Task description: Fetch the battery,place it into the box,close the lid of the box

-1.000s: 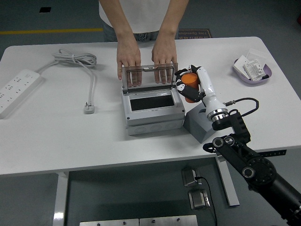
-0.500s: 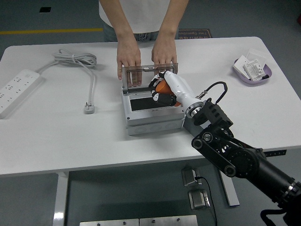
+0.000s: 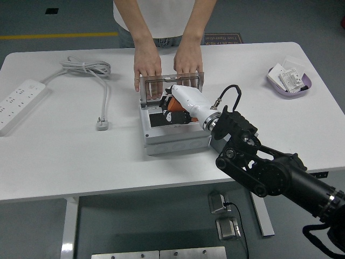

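A grey box (image 3: 173, 141) sits mid-table with its clear lid (image 3: 171, 86) standing upright at the back. My right hand (image 3: 171, 111) hangs over the box's dark inside, fingers curled on the orange battery (image 3: 177, 116), which is low in the opening. My white forearm (image 3: 191, 104) covers part of the battery and the box's right side. A person across the table rests both hands (image 3: 147, 67) behind the lid, fingers showing through it. My left arm is out of sight.
A white power strip (image 3: 19, 101) and coiled cable with plug (image 3: 101, 123) lie at the left. A purple dish (image 3: 291, 83) with white packets sits at the far right. A grey block (image 3: 227, 144) stands beside the box's right side.
My right hand has carried the battery leftward from beside the box to over its opening and lowered it inside. The person's hands stay behind the lid.
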### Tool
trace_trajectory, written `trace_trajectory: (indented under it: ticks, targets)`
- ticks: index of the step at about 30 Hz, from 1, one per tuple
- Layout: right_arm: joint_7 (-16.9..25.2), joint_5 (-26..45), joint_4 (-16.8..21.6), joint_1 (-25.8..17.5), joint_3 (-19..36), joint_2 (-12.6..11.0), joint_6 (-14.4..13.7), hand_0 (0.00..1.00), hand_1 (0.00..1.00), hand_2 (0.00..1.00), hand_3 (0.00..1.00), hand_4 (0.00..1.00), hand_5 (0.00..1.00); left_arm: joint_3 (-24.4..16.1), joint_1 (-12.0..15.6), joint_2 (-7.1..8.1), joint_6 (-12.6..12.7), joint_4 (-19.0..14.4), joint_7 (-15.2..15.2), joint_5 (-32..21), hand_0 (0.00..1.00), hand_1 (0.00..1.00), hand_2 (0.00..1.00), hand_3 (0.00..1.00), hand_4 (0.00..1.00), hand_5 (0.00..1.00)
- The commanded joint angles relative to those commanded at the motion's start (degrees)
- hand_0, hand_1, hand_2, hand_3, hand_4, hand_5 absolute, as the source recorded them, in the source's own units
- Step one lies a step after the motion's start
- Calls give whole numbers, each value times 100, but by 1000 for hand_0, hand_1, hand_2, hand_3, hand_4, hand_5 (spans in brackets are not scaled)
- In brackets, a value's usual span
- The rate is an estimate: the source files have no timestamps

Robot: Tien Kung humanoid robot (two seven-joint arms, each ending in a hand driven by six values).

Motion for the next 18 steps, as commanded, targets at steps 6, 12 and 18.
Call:
trace_trajectory:
  ticks: [6, 12, 18]
  targets:
    - [81, -55, -177, 195, -322, -89, 51, 255, 415, 461, 340, 181, 2, 39, 0, -3, -1, 0, 17, -16, 682, 684, 664, 771, 751, 407]
    - [163, -81, -321, 338, -462, -99, 15, 272, 422, 461, 339, 188, 2, 66, -6, -9, -6, 0, 22, -14, 682, 685, 664, 771, 751, 407]
    - [279, -131, -407, 379, -417, -54, -7, 288, 425, 462, 340, 193, 2, 80, -18, -19, -11, 0, 19, 1, 682, 684, 664, 771, 751, 408]
